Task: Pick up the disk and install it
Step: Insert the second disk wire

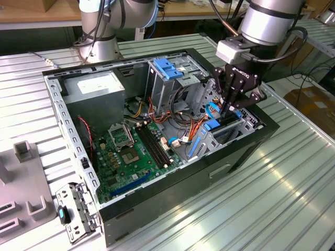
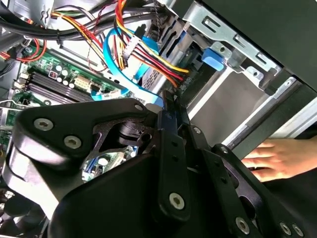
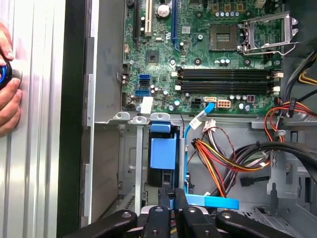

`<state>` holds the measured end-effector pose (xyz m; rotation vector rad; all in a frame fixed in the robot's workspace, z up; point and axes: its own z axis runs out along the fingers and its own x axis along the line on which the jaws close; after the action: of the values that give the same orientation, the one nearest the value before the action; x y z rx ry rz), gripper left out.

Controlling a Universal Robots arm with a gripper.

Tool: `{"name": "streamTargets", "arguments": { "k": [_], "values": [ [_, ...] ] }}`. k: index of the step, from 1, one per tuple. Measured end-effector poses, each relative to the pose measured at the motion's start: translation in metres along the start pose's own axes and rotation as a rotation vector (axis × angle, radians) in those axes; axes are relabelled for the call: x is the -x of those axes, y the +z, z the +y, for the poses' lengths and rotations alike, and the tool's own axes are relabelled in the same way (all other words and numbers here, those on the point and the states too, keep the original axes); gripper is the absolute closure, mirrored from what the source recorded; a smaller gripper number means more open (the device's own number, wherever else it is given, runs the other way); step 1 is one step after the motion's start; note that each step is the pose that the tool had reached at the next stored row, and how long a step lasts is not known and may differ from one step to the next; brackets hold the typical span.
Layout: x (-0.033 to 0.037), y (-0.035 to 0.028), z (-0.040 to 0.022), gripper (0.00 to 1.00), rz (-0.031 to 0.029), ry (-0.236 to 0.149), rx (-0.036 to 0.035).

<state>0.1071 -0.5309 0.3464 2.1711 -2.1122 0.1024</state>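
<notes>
Pincer [image 3: 171,201] drawn together at disk [image 3: 163,153] standing in its bay, pinch unclear

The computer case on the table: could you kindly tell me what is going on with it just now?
The arm's gripper is down in the drive cage at the exterior view's right end of the open computer case. Its fingers are drawn together at the disk, which sits in the bay in its blue carrier. Whether they pinch it I cannot tell. A person's hand rests outside the case.

The claw [image 1: 231,111] reaches into the open computer case [image 1: 157,130].
</notes>
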Motion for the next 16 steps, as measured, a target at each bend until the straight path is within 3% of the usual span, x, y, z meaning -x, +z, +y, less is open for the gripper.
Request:
{"name": "streamTargets", "arguments": {
  "k": [13,15,16],
  "values": [
    [-0.0007,0.0000,-0.0021,0.84,-0.0025,0.000,-0.0012],
    [-0.0009,0.0000,-0.0021,0.84,-0.0061,0.000,-0.0015],
    [-0.0011,0.0001,-0.0021,0.84,-0.0127,-0.001,-0.0018]
  ]
}}
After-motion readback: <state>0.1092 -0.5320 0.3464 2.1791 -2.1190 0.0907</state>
